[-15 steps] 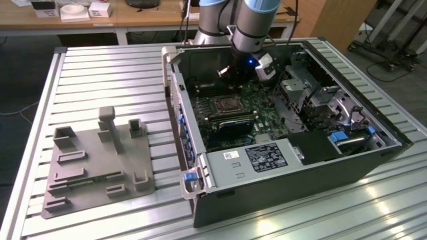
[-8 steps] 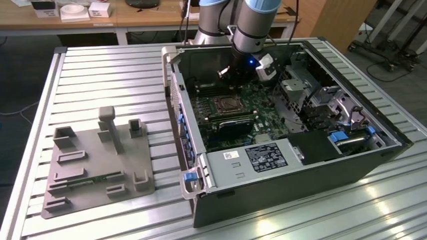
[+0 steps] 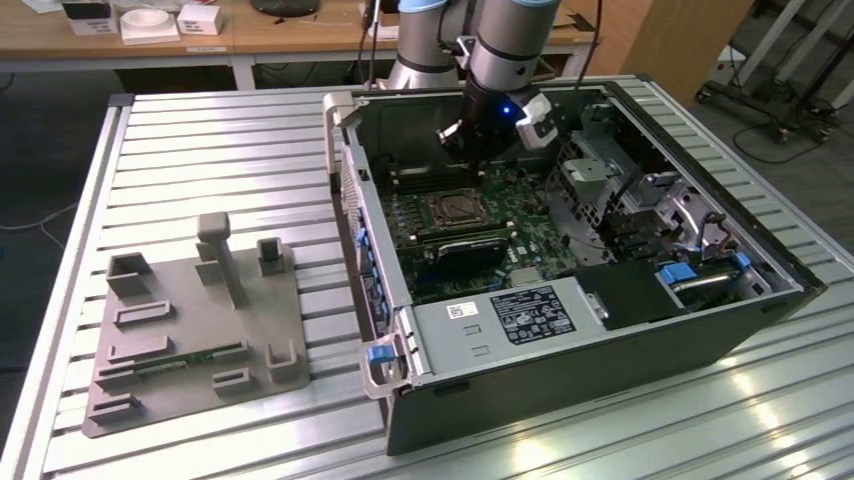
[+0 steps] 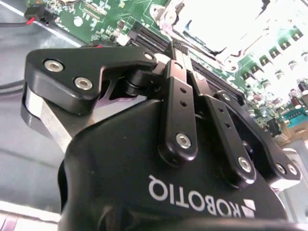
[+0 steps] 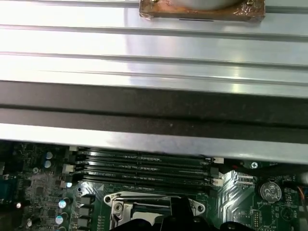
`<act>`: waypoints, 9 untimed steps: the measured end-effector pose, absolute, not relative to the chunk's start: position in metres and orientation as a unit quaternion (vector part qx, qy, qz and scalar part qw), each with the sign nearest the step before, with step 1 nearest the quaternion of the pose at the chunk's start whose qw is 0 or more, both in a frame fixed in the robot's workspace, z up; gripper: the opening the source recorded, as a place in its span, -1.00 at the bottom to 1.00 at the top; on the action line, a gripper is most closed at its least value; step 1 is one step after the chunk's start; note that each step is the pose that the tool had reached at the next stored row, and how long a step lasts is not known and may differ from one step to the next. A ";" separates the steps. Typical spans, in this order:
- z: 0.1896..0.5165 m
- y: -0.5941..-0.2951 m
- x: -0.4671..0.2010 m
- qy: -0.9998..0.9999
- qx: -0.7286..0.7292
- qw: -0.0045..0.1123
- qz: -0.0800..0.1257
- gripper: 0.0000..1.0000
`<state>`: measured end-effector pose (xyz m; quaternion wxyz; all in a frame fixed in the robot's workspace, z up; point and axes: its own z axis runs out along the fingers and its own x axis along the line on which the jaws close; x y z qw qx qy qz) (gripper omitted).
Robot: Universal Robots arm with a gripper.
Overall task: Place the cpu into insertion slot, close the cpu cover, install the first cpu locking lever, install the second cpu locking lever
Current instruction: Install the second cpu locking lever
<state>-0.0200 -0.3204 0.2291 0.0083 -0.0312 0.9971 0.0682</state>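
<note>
Insertion slot (image 3: 458, 209): square socket with a silver rim, set in the green circuit board (image 3: 527, 235) inside the open computer case (image 3: 694, 330), which lies on its side on a slatted metal table (image 3: 214, 140). The first wrist view shows the slot's metal frame (image 5: 144, 207) just beside four long black memory slots (image 5: 144, 166).

Gripper (image 3: 470, 140): hangs above the board, just behind the socket, touching nothing visible. In the second wrist view its black fingers (image 4: 179, 91) meet at the tips, pressed together with nothing between them.

Grey fixture tray (image 3: 194, 330): rests on the table at the exterior view's left, well apart from the case.
</note>
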 end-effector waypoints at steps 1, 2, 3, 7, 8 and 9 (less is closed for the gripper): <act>0.231 -0.321 -0.020 0.997 -0.031 0.008 0.068 -0.79; 0.232 -0.321 -0.020 0.997 -0.031 0.008 0.068 -0.79; 0.232 -0.321 -0.020 0.997 -0.031 0.008 0.068 -0.79; 0.232 -0.327 -0.020 0.997 -0.031 0.008 0.068 -0.79; 0.232 -0.329 -0.020 0.997 -0.031 0.008 0.068 -0.79; 0.232 -0.331 -0.020 0.997 -0.031 0.008 0.068 -0.79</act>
